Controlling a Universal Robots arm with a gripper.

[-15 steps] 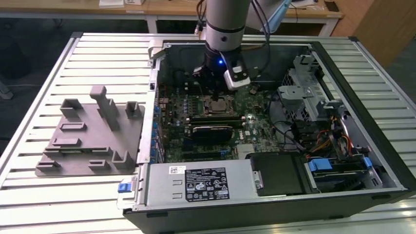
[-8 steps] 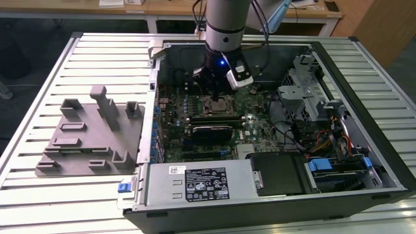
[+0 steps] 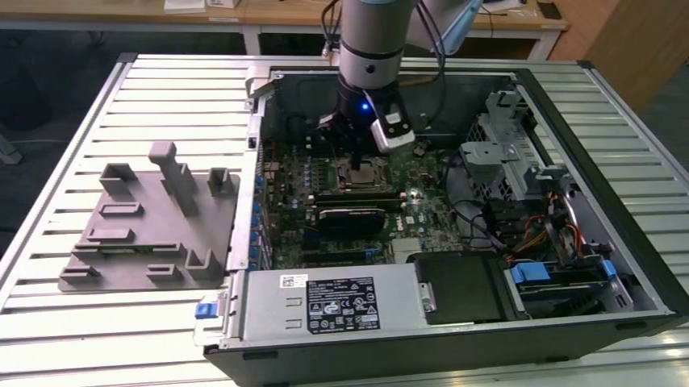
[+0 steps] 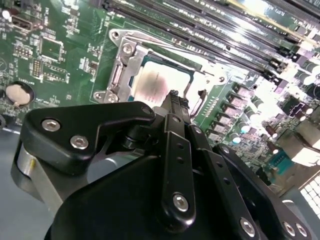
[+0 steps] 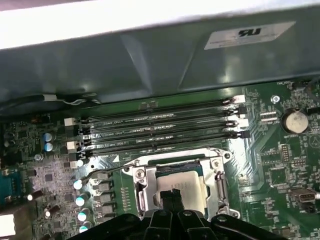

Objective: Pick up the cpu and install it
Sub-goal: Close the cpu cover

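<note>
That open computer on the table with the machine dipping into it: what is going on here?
A robot arm is reaching down into an open computer case that lies on a slatted table. Its gripper hangs right over the socket on the green motherboard, with its fingers closed together. The cpu, a silver square, lies flat inside the socket's metal frame. I cannot tell whether the fingertips touch it.

Silver cpu [image 4: 152,82], green motherboard [image 4: 60,65], grey fixture [image 3: 140,242] (black fingers [image 4: 173,102]).
</note>
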